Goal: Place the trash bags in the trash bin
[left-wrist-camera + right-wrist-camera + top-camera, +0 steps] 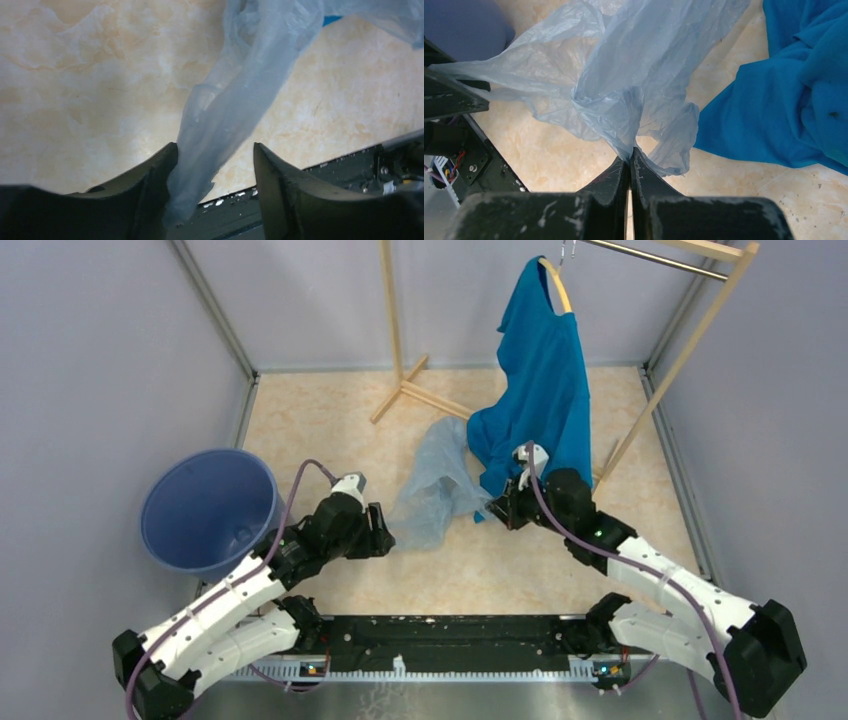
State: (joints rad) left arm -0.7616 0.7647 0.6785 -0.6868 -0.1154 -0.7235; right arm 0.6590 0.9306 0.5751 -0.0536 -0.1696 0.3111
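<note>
Right gripper (630, 154): jaws closed tight with a fold of the trash bag (624, 75) pinched at the tips; from there the film fans out toward 12 o'clock in the right wrist view. Left gripper (215, 155): jaws wide apart, nothing clamped. A twisted band of the bag (240, 90) runs between them from 7 o'clock up to 1 o'clock and lies against the finger (162, 165) at 9 o'clock; a gap shows on the other side. Top view: right gripper (500, 508) is at the bag's (435, 485) 4 o'clock corner and left gripper (385, 537) at its 8 o'clock edge. The bag's long axis runs roughly 6 to 12 o'clock, with the narrower end pointing away from the arm bases. It sits mid-table (330, 430), crumpled; I cannot tell if the near edge is off the surface. The trash bin (200, 502) stands upright with its mouth open, at 9 o'clock of the left gripper, near it and apart from the bag. A blue T-shirt (545, 390) hangs from a wooden rack (398, 340) at 12 o'clock of the right gripper, its hem just beside the bag.
</note>
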